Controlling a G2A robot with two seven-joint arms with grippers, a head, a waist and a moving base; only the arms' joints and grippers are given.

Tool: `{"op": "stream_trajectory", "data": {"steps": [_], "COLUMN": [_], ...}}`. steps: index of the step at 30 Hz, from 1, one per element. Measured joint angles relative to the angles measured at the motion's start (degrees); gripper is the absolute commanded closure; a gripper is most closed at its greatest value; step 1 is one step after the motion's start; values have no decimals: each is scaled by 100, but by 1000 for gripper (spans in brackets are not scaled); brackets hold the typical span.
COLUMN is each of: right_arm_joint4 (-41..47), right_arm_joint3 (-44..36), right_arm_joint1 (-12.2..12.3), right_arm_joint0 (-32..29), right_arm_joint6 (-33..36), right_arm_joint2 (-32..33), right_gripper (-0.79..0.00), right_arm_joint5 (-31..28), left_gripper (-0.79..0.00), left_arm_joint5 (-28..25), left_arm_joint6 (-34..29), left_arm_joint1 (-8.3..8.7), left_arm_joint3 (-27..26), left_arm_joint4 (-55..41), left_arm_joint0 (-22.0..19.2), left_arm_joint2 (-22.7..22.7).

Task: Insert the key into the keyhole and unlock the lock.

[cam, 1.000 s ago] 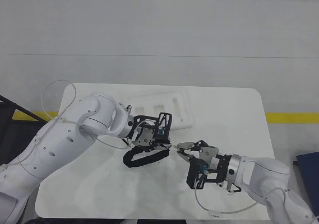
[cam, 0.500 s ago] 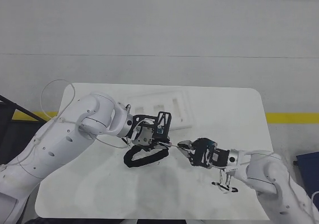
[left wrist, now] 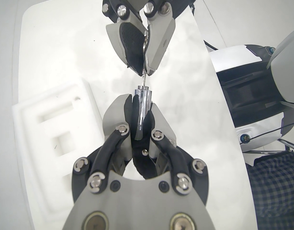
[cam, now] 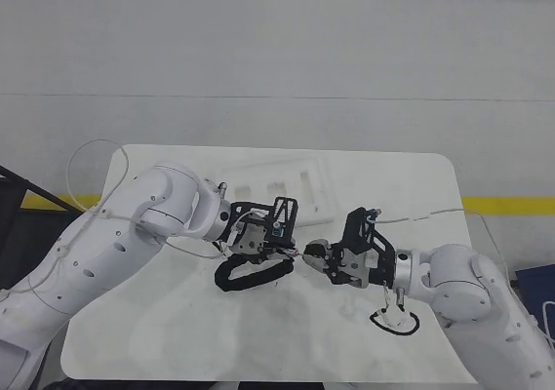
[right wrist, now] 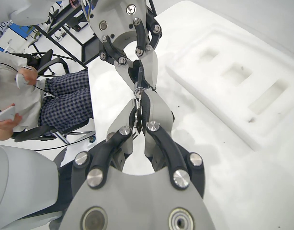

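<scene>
My left gripper point(cam: 279, 250) is shut on the silver lock cylinder point(left wrist: 143, 102), held over the middle of the white table point(cam: 394, 195). The lock's black cable loop point(cam: 248, 274) hangs beside the gripper, clear of the table. My right gripper point(cam: 313, 256) faces it tip to tip and is shut on the key point(right wrist: 137, 114). The thin key blade point(left wrist: 144, 80) spans the short gap and enters the keyhole in the cylinder's end point(right wrist: 138, 91). In the left wrist view the right gripper's fingers point(left wrist: 159, 46) pinch the key head edge-on.
A white foam tray point(cam: 279, 188) with rectangular pockets lies on the far side of the table behind the left gripper. A thin black wire loop point(cam: 394, 320) from the right wrist hangs above the table near the front.
The right wrist has rolled about its own axis with the key in the keyhole; its black wrist parts swung from below to above. The left arm and lock stayed put.
</scene>
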Motion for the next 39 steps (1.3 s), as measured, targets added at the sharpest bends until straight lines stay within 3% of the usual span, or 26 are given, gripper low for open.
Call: {"op": "stream_trajectory", "data": {"steps": [5,11,15,20,21,22,23,24,26,27,33,39], "right_arm_joint4": [153,-761,-1502,-2368,-2454,-2543,-2601,-2648,-2768,-2840,-3464,-3631], "right_arm_joint3": [70,37,11,42,62,100,134,170,235,247,89,-153], "right_arm_joint1": [31,53,31,-50,-70,-96,-115,-132,-166,-176,-190,-144], "right_arm_joint0": [-167,-708,-1004,-1001,-971,-908,-850,-791,-678,-644,-723,-971], "right_arm_joint6": [-481,-1577,-2210,-2626,-2660,-2692,-2722,-2764,-2897,-2959,-3132,-3129], "right_arm_joint2": [264,689,699,264,148,4,-87,-163,-280,-311,-292,-71], "right_gripper": [-785,-785,-785,-785,-760,-600,-382,-299,-46,0,0,0], "right_arm_joint5": [-378,-903,-941,-625,-535,-435,-365,-303,-178,-137,334,306], "left_gripper": [0,0,0,0,0,0,0,0,0,0,0,0], "left_arm_joint5": [1,1,1,1,1,1,1,1,1,1,1,1], "left_arm_joint6": [151,505,813,1093,1116,1135,1145,1153,1176,1182,1218,1302], "left_arm_joint1": [31,100,154,208,213,219,222,223,224,224,235,253], "left_arm_joint3": [36,86,63,-116,-150,-186,-205,-220,-243,-248,-217,-165], "left_arm_joint4": [6,-141,-213,-301,-313,-320,-324,-327,-343,-349,-387,-375], "left_arm_joint0": [78,234,381,543,558,572,579,584,591,591,595,614], "left_arm_joint2": [-82,-314,-521,-678,-683,-685,-682,-677,-659,-650,-632,-696]}}
